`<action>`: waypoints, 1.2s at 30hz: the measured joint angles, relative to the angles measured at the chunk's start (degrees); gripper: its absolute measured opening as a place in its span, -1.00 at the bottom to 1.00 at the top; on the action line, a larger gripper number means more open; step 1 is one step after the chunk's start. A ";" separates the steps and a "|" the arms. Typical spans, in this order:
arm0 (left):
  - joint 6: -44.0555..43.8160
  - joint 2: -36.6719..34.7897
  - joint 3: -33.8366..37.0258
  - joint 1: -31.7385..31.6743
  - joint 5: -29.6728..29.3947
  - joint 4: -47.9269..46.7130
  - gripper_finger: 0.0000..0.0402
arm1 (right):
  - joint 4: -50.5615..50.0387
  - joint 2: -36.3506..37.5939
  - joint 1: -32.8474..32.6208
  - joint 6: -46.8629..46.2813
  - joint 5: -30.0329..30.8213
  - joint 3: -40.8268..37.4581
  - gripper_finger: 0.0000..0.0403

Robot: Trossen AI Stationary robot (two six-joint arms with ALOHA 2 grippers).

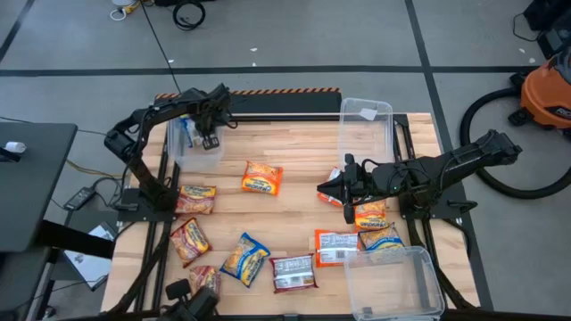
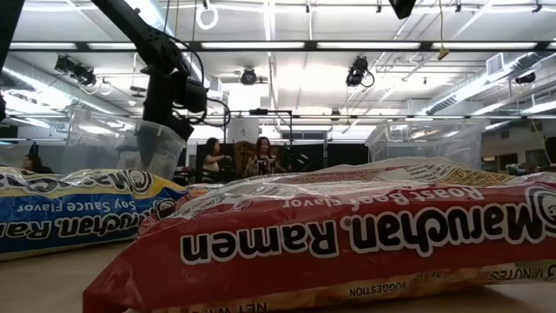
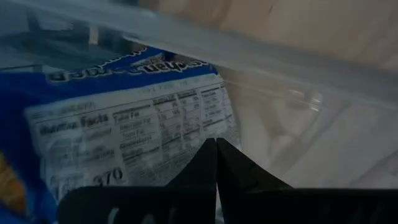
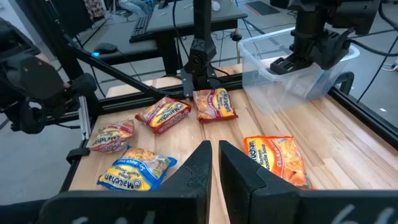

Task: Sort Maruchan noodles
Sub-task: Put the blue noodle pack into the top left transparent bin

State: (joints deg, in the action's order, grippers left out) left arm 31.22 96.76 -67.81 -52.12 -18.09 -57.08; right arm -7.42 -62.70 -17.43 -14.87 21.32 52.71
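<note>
Wooden planks make up the table (image 1: 294, 169), which stands on a grey floor with an orange shop vacuum (image 1: 546, 94) off to one side. Three clear plastic bins sit on it: one at the far left (image 1: 194, 150), one at the far right (image 1: 365, 134), and one at the near right edge (image 1: 394, 283). Over the far left bin hangs the left gripper (image 1: 209, 139), its fingers pressed together with nothing between them; just beyond their tips, inside that bin, lies a blue Maruchan packet (image 3: 124, 118) with its nutrition panel facing up. Near the middle of the table, the right gripper (image 1: 332, 192) is high above the wood, its fingers (image 4: 202, 165) narrowed to a thin slit and holding nothing. Loose packets are scattered around: an orange one (image 1: 262, 177) lies alone near the centre, two sit beside the right arm (image 1: 371, 215), a red-and-white one (image 1: 335, 247) lies face down in front of them, and several more spread along the left and near side, among them a blue-and-yellow packet (image 1: 245, 259). At table height, a red roast beef packet (image 2: 347, 239) fills the foreground.
</note>
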 joint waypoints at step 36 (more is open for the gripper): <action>-7.75 -8.53 -0.04 1.43 11.93 5.27 -0.99 | -0.02 -0.02 0.00 1.49 0.00 0.00 -0.82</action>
State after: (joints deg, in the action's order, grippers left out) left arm 23.47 88.23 -67.85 -50.69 -6.16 -51.81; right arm -7.44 -62.72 -17.43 -13.39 21.32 52.71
